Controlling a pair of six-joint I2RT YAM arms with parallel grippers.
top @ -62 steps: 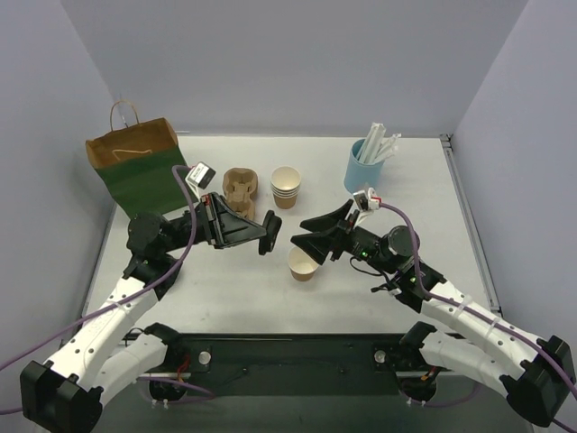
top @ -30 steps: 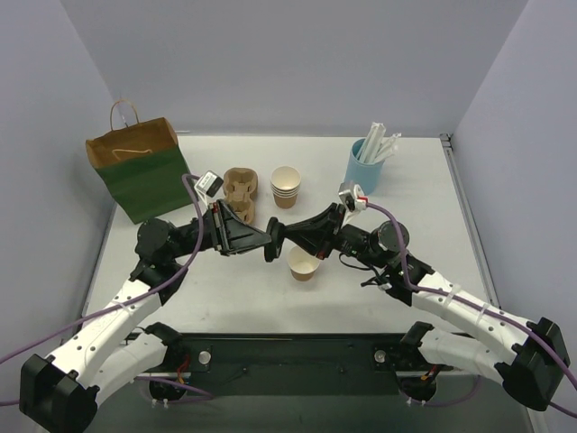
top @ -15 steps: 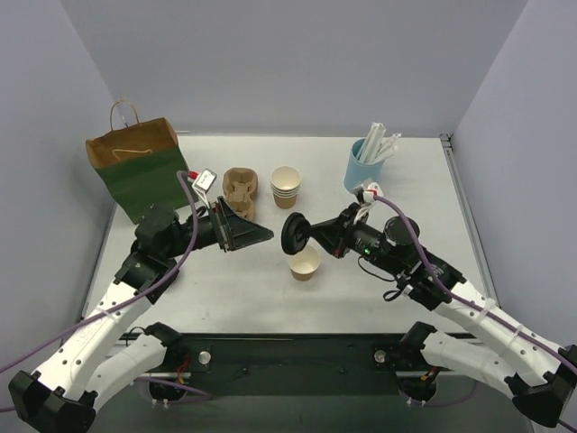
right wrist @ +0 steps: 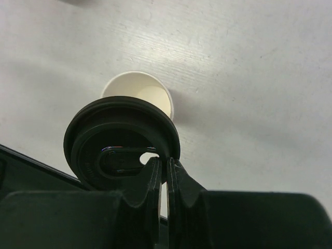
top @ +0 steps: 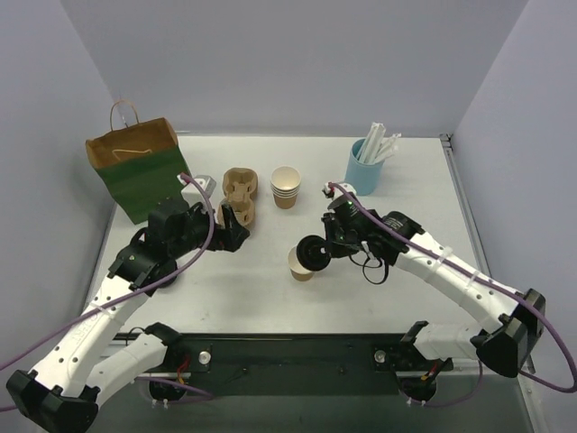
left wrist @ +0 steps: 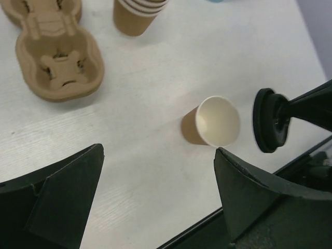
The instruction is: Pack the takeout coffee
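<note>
The right gripper (right wrist: 162, 167) is pinched tight on the rim of the one black lid (right wrist: 122, 142), holding it on edge just beside and above the one open coffee cup (top: 301, 265). That cup stands lidless on the table (top: 225, 280) between the arms. The left gripper (left wrist: 158, 151) hangs with its jaws spread wide, holding nothing. Beyond are one pulp carrier (top: 240, 191), seemingly with two pockets, one stack of cups (top: 286, 187), one paper bag (top: 135, 167) and one blue holder (top: 363, 170) of straws.
</note>
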